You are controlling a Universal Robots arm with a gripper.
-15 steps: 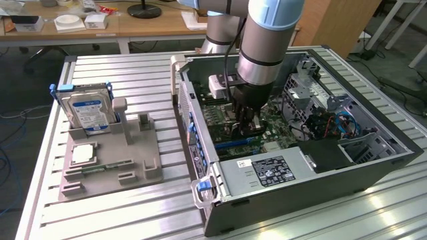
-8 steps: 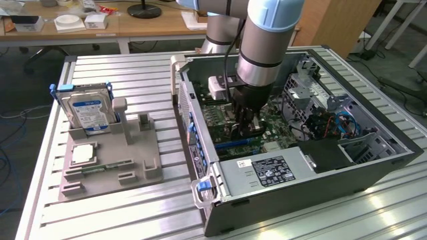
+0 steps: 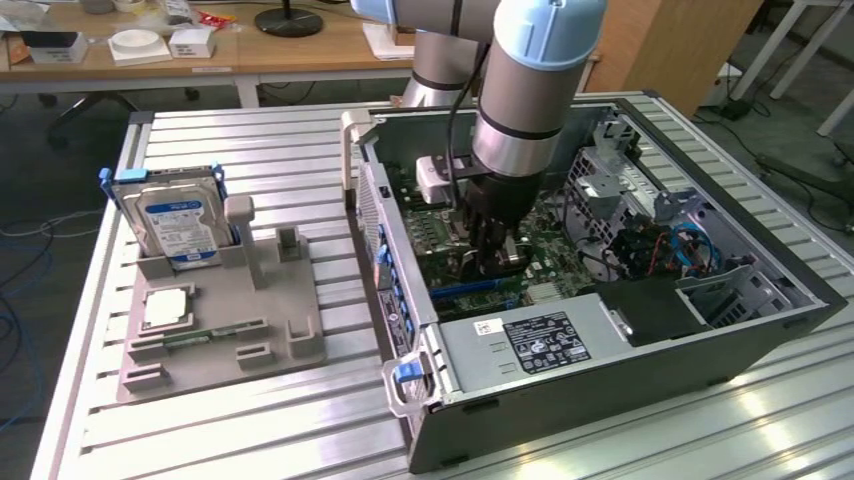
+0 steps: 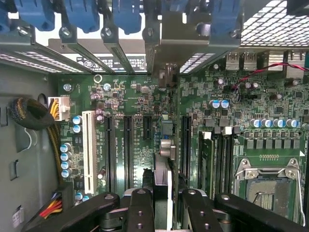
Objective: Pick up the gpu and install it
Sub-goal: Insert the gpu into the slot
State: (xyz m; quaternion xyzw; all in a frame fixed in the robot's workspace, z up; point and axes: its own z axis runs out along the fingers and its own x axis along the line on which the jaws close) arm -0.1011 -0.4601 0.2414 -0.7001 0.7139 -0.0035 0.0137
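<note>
**Card over the board: skew is the risk**

The gripper is down inside the open case. In the wrist view its fingers pinch the gpu, which shows edge-on and runs from between them toward the rear slot frame. The card stands upright over the motherboard, in line with the blue slot. I cannot tell whether its edge has entered the slot.

Likely trouble:
- If the card sits a little to one side of the slot, a downward push would land its edge on the board or the slot wall and could bend it.
- The end bracket could catch on the frame and tip the card.
- The grip is near one end, so the far end may pivot or slip.
- The capacitors and black slots stand close by, and a skewed card could strike them.
</note>
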